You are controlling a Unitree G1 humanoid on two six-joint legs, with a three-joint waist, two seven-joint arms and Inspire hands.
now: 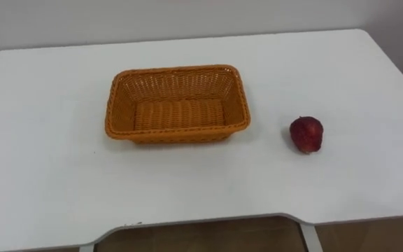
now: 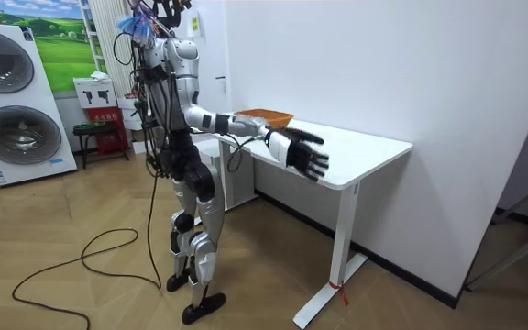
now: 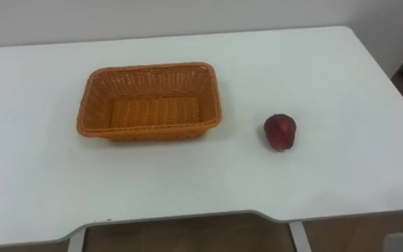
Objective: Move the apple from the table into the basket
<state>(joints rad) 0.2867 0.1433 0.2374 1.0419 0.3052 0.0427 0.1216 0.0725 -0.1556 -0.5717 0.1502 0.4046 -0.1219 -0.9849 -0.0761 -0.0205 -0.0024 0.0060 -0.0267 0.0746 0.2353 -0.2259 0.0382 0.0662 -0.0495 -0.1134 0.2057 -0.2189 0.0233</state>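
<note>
We see the apple [image 1: 306, 134] right of the basket [image 1: 176, 131], open bench [image 1: 47, 175] around; right robot hand [image 2: 306, 152] looks spread.

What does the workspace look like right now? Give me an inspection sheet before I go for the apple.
surface: white table, carrying two things.
job's things: red apple lies on the table, to the right of the orange wicker basket and apart from it; the basket holds nothing.
clutter: nothing seen.
hands: right hand open, fingers spread, raised beside the table's near edge, holding nothing.
cables: the robot's own, trailing over the floor.
surroundings: white wall behind the table; washing machines at the room view's left; wooden floor.
</note>
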